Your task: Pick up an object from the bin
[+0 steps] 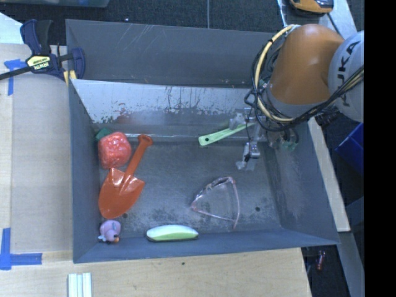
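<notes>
Claw [249, 159] down inside the grey bin [185, 48], in the right half, close to the back wall. Released or clenched: cannot tell from this angle. Nothing plainly seen in its grasp.

Nearest to it, a pale green stick [218, 136], slanting up to the right along the foot of the back wall. Right end meeting the claw's upper body in the view; touching or merely passing behind, cannot tell. Likeliest candidate for the pick, judging by nearness alone. Below the claw and a little left, a clear glasses-like frame [216, 204], flat on the floor, apart from the claw.

Well apart, on the left side: a red toy strawberry [114, 150] near the back corner and an orange toy shovel [122, 187] just beside it, blade toward the front. In the front left corner, a small lilac figure [110, 231]. Near it, along the front wall, a pale green oblong piece [172, 232].

As to progress: early, by the look of it. Reach into the bin made; no grasp confirmed, no lift. Left to do: close on one thing and raise it clear of the rim.
</notes>
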`<control>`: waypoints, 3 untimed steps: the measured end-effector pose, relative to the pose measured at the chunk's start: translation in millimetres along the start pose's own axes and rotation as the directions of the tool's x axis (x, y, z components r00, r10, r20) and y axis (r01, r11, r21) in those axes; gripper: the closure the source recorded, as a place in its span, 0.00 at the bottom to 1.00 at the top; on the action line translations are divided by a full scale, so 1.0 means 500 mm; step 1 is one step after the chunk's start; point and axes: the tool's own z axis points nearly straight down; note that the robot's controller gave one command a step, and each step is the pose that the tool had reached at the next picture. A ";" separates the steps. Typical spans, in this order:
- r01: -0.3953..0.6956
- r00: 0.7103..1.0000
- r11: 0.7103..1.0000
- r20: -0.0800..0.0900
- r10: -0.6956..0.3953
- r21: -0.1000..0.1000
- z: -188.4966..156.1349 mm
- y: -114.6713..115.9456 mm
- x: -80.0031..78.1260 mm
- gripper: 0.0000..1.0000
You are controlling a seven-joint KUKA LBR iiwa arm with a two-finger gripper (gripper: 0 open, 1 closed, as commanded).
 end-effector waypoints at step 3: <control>0.325 0.946 0.946 0.010 -0.325 0.004 0.117 0.062 0.134 0.00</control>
